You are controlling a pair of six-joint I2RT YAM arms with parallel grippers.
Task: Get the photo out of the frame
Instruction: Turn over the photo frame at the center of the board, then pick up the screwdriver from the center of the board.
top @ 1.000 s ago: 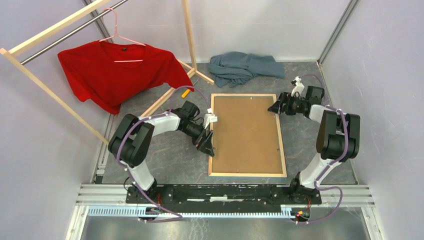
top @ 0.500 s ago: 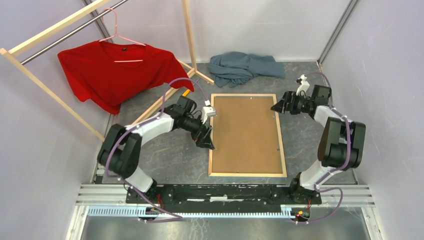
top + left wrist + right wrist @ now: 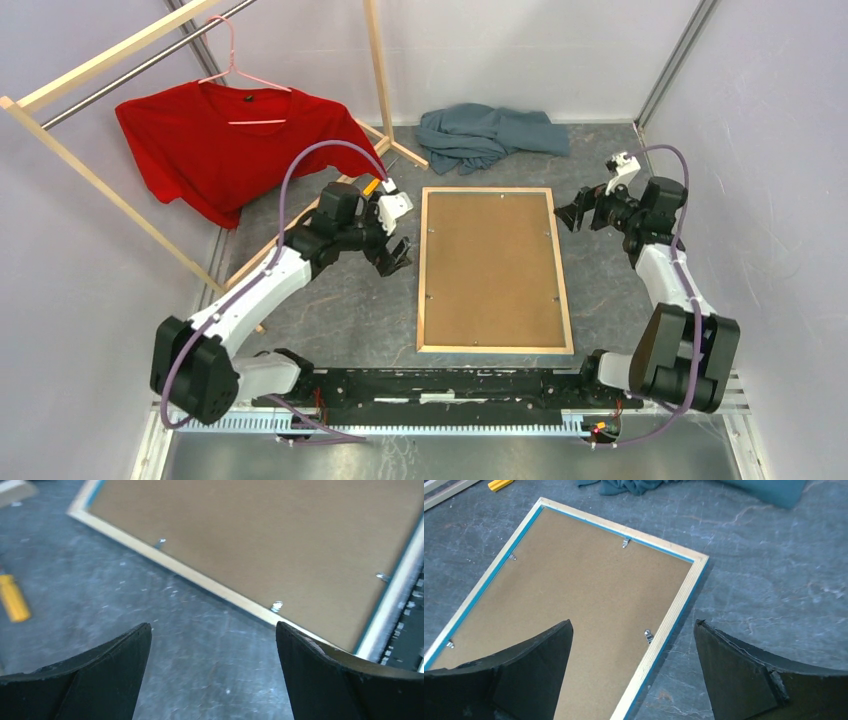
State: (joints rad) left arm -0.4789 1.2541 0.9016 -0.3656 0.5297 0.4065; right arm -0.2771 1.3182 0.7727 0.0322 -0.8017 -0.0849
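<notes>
The frame (image 3: pixel 668 622) is shown pale wood on its back edges, lined inside with a thin blue strip. The backing board (image 3: pixel 574 595) within is plain brown. The table (image 3: pixel 764 595) is dark grey, veined lighter like stone. A red T-shirt (image 3: pixel 220 150), a grey-blue cloth (image 3: pixel 490 135) and a yellow object (image 3: pixel 12 597) are seen. The left claw (image 3: pixel 212 630) and the right claw (image 3: pixel 634 625) are black.

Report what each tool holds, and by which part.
Nothing. The left tool and the right tool are both open and empty, clear of the face-down pale-wood rectangular frame.
</notes>
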